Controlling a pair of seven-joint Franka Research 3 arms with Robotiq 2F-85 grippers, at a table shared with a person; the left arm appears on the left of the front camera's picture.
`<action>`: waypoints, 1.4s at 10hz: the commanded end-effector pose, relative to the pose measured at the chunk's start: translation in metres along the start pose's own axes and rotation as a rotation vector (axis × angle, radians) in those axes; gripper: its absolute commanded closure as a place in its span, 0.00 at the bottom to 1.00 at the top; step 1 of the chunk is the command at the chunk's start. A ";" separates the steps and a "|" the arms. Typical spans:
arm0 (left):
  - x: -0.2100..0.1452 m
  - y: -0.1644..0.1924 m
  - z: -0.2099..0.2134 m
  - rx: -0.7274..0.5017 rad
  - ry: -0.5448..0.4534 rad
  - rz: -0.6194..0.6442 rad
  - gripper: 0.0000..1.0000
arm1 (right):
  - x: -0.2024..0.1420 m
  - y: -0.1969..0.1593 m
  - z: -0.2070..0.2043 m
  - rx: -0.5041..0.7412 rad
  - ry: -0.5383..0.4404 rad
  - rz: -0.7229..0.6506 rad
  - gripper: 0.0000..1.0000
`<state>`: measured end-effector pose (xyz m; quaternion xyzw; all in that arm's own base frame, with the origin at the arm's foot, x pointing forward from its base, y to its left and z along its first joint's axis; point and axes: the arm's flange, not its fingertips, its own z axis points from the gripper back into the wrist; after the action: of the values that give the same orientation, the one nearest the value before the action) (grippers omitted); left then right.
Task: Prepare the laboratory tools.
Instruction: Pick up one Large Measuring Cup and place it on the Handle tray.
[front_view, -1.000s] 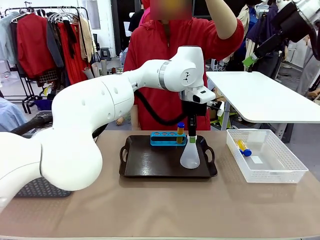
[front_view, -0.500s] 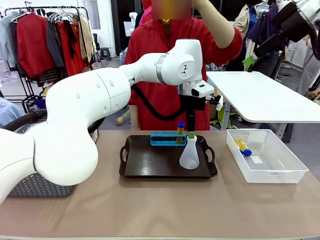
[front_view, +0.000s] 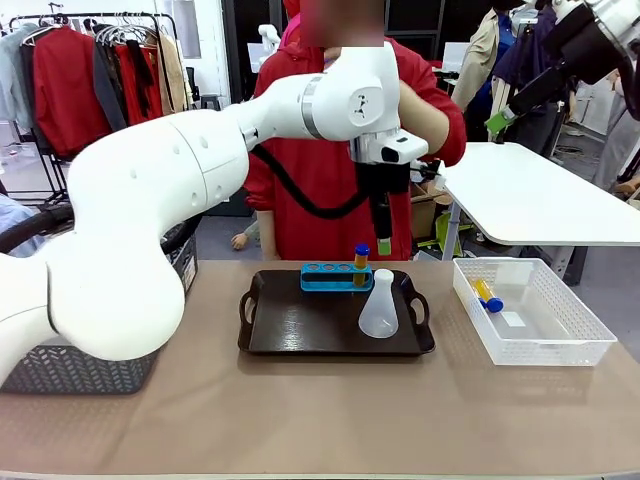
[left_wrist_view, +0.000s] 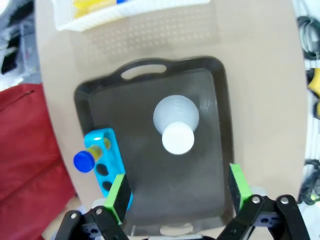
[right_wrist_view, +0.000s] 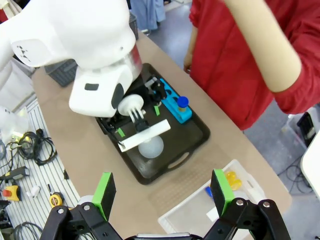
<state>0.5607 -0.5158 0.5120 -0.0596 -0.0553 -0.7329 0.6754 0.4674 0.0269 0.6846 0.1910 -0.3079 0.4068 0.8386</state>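
A translucent white conical flask (front_view: 378, 306) stands upright on the dark tray (front_view: 290, 325), free of any grip. Straight above it hangs my left gripper (front_view: 384, 245), open and empty; the left wrist view looks down past the green pads (left_wrist_view: 118, 192) onto the flask's mouth (left_wrist_view: 178, 138). Behind the flask sits the blue rack (front_view: 336, 277) with one blue-capped orange test tube (front_view: 361, 262) in its right end hole. My right gripper (right_wrist_view: 163, 192) is open, high above the table's right side.
A white mesh bin (front_view: 560, 345) at the table's right holds yellow, blue-capped tubes (front_view: 487, 295). A grey woven basket (front_view: 80, 372) stands at the left edge. A person in a red top (front_view: 320, 120) stands just behind the tray. A white side table (front_view: 540, 200) is back right.
My left gripper opened, let go of the flask's neck and rose straight up. The flask stays standing on the tray. The person's raised arm came down.
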 end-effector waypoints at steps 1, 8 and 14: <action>-0.022 -0.025 0.016 0.013 0.004 0.073 0.00 | 0.000 0.001 0.001 0.005 -0.005 0.005 0.00; -0.126 -0.113 0.082 0.033 0.072 0.423 0.00 | 0.000 0.001 0.001 0.005 -0.005 0.005 0.00; -0.234 -0.180 0.109 0.054 0.152 0.754 0.00 | 0.000 0.001 0.001 0.005 -0.005 0.005 0.00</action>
<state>0.4599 -0.2969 0.6349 0.0010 0.0312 -0.4549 0.8900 0.4674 0.0269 0.6845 0.1909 -0.3077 0.4067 0.8387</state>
